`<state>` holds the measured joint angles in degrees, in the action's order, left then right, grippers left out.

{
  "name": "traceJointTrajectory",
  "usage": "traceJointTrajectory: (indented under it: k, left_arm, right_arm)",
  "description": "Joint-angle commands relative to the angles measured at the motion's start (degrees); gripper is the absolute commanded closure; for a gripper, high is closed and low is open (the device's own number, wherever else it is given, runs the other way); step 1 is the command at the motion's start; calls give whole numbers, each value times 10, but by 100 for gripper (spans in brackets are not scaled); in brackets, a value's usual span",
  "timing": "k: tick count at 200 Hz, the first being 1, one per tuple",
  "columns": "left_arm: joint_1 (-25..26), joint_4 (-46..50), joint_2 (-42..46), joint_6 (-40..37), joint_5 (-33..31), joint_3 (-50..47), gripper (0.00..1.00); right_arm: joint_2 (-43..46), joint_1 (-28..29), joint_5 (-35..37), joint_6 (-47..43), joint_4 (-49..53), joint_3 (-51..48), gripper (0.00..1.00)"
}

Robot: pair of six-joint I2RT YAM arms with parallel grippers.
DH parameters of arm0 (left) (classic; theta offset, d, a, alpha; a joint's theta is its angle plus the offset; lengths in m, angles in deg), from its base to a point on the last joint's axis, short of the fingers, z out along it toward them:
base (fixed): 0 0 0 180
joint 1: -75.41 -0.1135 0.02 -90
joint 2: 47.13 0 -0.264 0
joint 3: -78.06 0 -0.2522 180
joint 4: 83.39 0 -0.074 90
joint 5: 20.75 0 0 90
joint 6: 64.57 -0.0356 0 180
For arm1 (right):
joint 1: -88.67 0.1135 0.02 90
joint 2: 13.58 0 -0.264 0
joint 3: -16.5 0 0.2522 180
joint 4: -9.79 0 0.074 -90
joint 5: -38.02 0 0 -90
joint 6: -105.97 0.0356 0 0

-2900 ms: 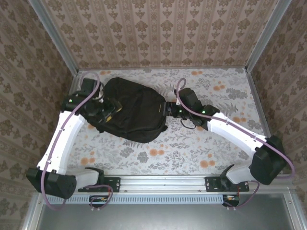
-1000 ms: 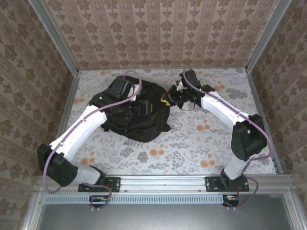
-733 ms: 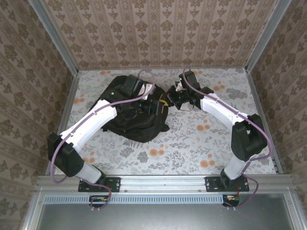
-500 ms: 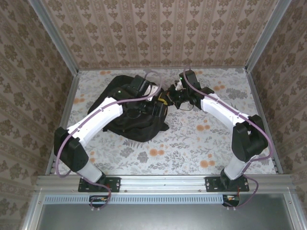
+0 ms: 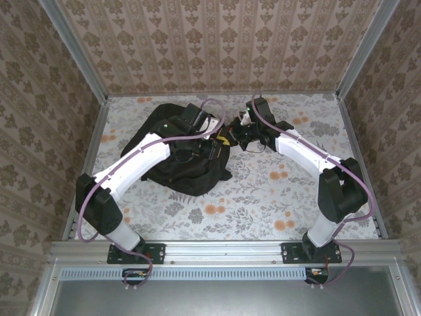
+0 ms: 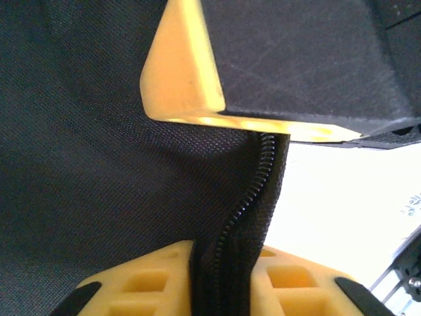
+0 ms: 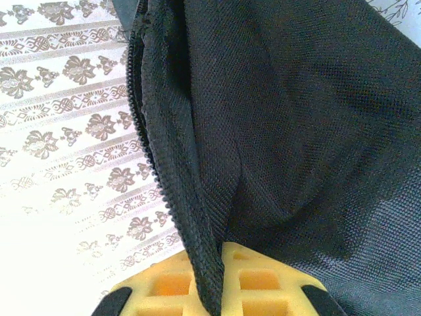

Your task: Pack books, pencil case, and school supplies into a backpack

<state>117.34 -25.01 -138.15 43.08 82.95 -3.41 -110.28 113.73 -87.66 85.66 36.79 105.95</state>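
The black backpack [image 5: 174,158] lies at the back left of the table, its open zip edge [image 6: 253,191] lifted at its right end. My left gripper [image 5: 216,146] is shut on that edge: black fabric and zip teeth are pinched between its yellow fingers [image 6: 151,283]. My right gripper [image 5: 235,135] is shut on the zip edge just beside it, with fabric squeezed between its fingers [image 7: 276,289]. In the left wrist view the other arm's yellow finger [image 6: 181,72] sits close above. The books, pencil case and school supplies are hidden or out of view.
A floral tabletop [image 5: 276,191] stretches to the right of and in front of the backpack. Wallpapered walls [image 5: 217,46] close in the back and sides. A metal rail [image 5: 223,253] runs along the near edge.
My left arm swung right across the backpack to its upper right edge, and its jaws closed on the zip edge. The right gripper kept its hold and barely moved.
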Motion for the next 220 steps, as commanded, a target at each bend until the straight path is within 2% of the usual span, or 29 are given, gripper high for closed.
traceJointTrajectory:
  k: [1,25,39,51,68,90,121,159,176,200,220]
  left_arm:
    - [-6,15,9,-2,12,13,85]
    - [-15,11,17,2,30,12,100]
    - [-22,8,23,8,46,15,100]
    - [-28,9,27,13,62,20,100]
    - [-35,15,31,17,73,34,100]
    - [-45,37,32,14,76,58,100]
    - [-68,53,38,19,96,79,100]
    - [-78,46,43,31,117,80,100]
    - [-84,40,45,40,121,74,100]
    - [-95,10,55,68,151,46,100]
    - [-99,-5,60,81,173,26,100]
  right_arm:
    - [35,1,-42,11,-43,3,100]
    - [34,-1,-38,-2,-35,3,100]
    - [36,-2,-27,-18,-21,3,100]
    - [39,-2,-16,-37,-10,3,89]
    - [49,-1,11,-87,30,12,63]
    - [84,-2,82,-150,87,15,49]
    - [120,-4,104,-157,87,-2,46]
    - [130,9,77,-43,55,-35,45]
    - [161,20,78,-48,-27,-86,48]
    - [221,31,122,-120,-105,-153,45]
    - [221,32,99,-110,-199,-197,43]
